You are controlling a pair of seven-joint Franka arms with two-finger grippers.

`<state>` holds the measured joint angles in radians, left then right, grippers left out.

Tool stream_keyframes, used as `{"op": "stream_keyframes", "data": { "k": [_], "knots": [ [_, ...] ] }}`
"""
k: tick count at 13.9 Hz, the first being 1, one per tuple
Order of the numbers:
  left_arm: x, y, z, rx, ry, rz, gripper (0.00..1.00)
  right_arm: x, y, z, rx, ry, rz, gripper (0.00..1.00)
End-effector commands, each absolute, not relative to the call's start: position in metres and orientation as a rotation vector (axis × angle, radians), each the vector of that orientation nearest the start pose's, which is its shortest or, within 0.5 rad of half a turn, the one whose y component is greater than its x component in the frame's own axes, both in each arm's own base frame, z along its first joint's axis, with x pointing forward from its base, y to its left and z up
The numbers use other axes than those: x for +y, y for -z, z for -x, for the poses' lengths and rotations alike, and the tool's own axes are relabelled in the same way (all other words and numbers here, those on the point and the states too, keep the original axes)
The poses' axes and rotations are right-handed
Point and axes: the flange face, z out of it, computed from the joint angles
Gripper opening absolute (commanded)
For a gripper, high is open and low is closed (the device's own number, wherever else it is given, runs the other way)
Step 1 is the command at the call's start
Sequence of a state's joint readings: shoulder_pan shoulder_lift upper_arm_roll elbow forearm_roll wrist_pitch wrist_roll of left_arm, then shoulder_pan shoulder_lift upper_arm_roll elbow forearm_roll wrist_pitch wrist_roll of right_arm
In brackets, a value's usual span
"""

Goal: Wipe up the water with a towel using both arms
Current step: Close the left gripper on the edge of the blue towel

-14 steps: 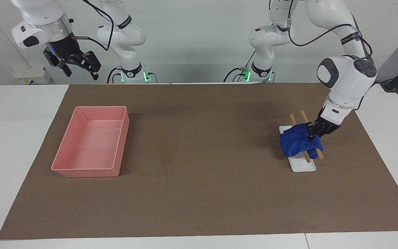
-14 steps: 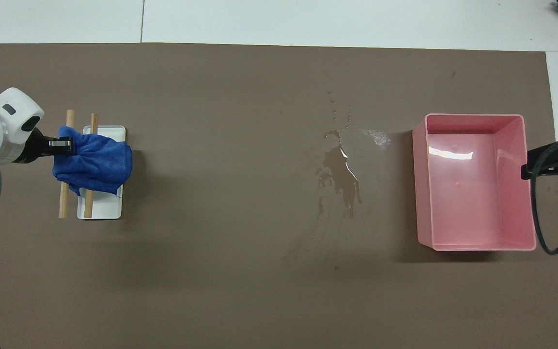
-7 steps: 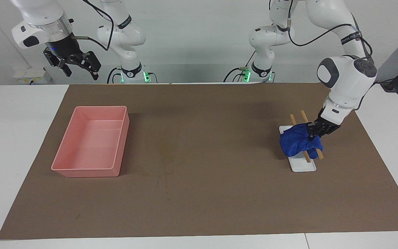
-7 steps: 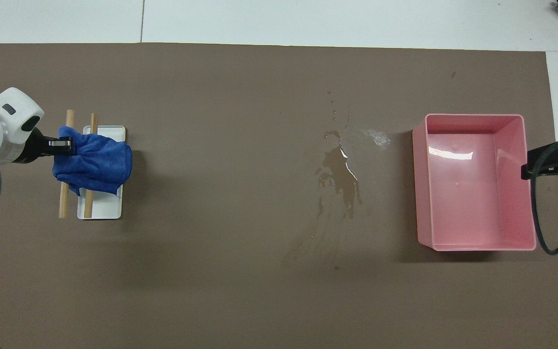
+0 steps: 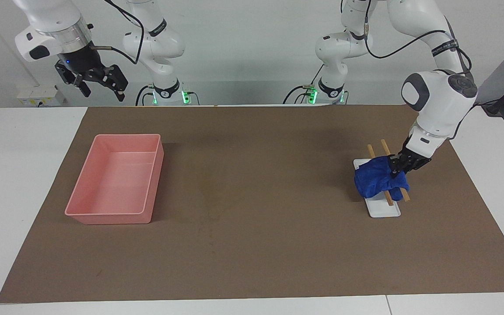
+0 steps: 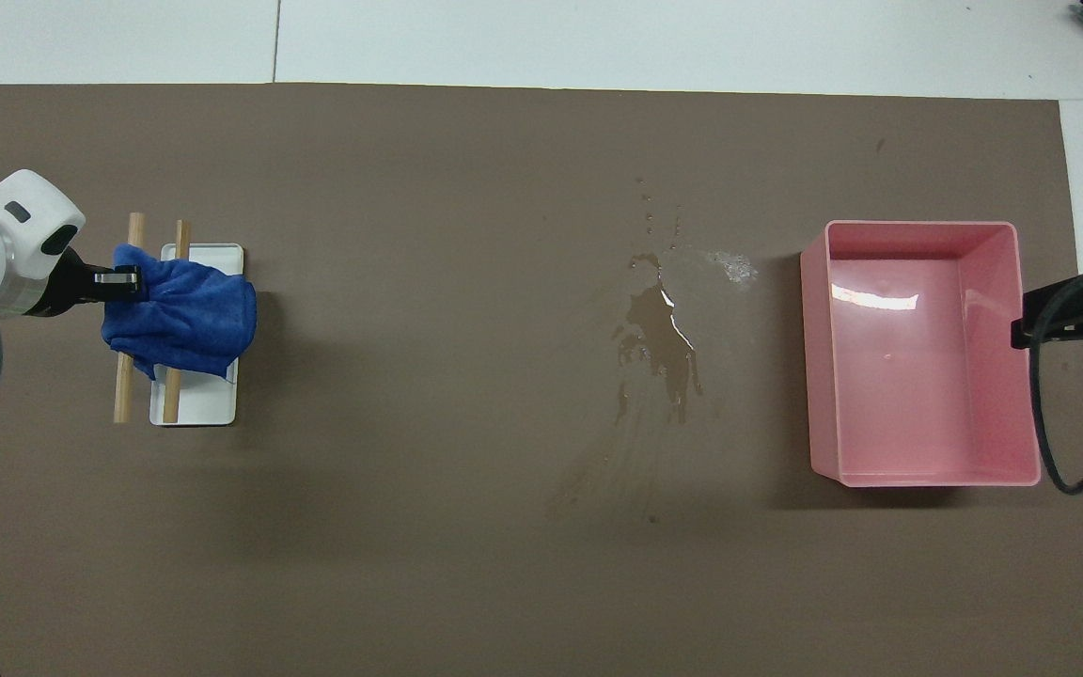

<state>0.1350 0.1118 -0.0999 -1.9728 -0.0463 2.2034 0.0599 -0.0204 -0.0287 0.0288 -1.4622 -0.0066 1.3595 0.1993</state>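
Note:
The deep-blue towel (image 5: 376, 178) hangs bunched over two wooden sticks at the left arm's end of the table; it also shows in the overhead view (image 6: 186, 317). My left gripper (image 5: 398, 167) is low at the towel's edge and shut on it; in the overhead view (image 6: 120, 279) the cloth gathers toward it. My right gripper (image 5: 99, 86) is open and empty, held high in the air over the table edge beside the pink tray, and waits. A water puddle (image 6: 662, 343) lies on the brown mat between towel and tray.
The pink tray (image 5: 156, 173) stands at the right arm's end of the table, its rim also in the overhead view (image 6: 815, 357). The white stand (image 5: 385, 210) with the wooden sticks (image 6: 124, 395) carries the towel. A brown mat (image 5: 278, 245) covers the table.
The towel has stayed the same at my left gripper. The right gripper has stayed still. Nothing moved.

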Motion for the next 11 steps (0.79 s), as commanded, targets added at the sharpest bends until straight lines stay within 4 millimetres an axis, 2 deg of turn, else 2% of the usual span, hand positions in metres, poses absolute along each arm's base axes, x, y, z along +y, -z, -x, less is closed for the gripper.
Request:
{"op": "stream_keyframes", "data": {
  "k": [1, 3, 4, 6, 10, 11],
  "knots": [
    [0.024, -0.451, -0.5937, 0.005, 0.239, 3.175, 0.39, 0.001, -0.6733, -0.5172, 0.302, -0.123, 3.129, 1.0],
    [0.024, -0.4511, -0.5938, 0.005, 0.241, 3.175, 0.39, 0.001, -0.6734, -0.5174, 0.302, -0.121, 3.129, 1.0],
    [0.024, -0.4513, -0.5939, 0.005, 0.244, 3.175, 0.36, 0.001, -0.6726, -0.5173, 0.302, -0.125, 3.129, 1.0],
    [0.024, -0.4506, -0.5936, 0.005, 0.241, 3.175, 0.0, 0.001, -0.6727, -0.5174, 0.302, -0.123, 3.129, 1.0],
    [0.0258, -0.451, -0.5936, 0.022, 0.239, 3.174, 0.0, 0.001, -0.6728, -0.5176, 0.302, -0.121, 3.129, 1.0],
    [0.0258, -0.4532, -0.5938, 0.025, 0.244, 3.173, 0.15, 0.001, -0.6728, -0.5176, 0.302, -0.121, 3.129, 1.0]
  ]
}}
